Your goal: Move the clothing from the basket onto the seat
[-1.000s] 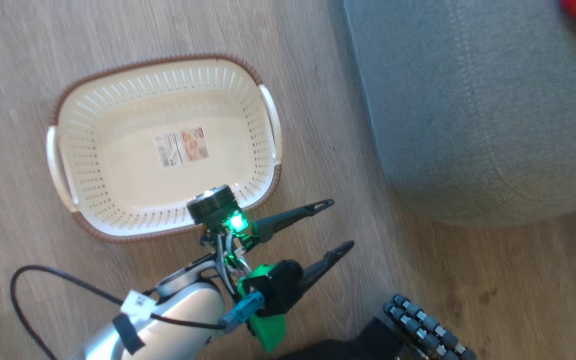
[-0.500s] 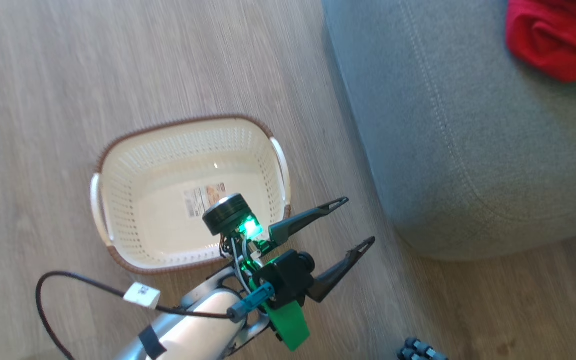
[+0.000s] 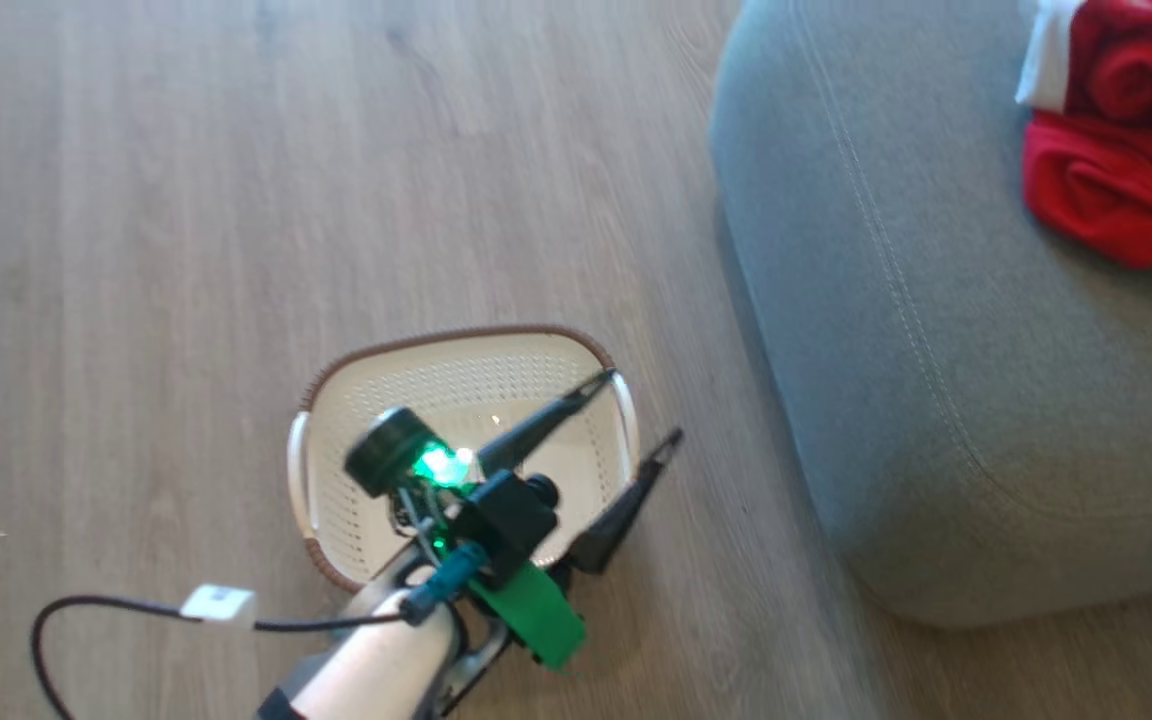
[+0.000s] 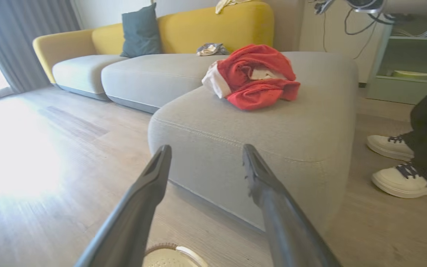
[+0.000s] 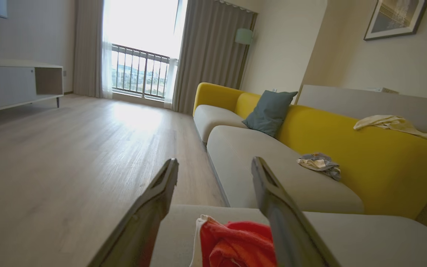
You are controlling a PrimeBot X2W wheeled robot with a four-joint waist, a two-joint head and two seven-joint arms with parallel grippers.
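Note:
The red and white clothing lies bunched on top of the big grey seat at the upper right; the left wrist view shows the clothing on the seat too. The cream basket stands on the wood floor left of the seat, with no garment in the part that shows. My left gripper hangs open over the basket's right end, its fingers pointing toward the seat. My right gripper is open and holds nothing, well up and back from the clothing.
A yellow sofa with grey cushions and a blue pillow runs behind the seat. A person's white shoes stand on the floor beside the seat's far side. A low cabinet sits across the room.
The head view has shifted, so the basket sits lower and smaller and more of the clothing shows. My left gripper stays open; its fingers now overlap the basket's right end.

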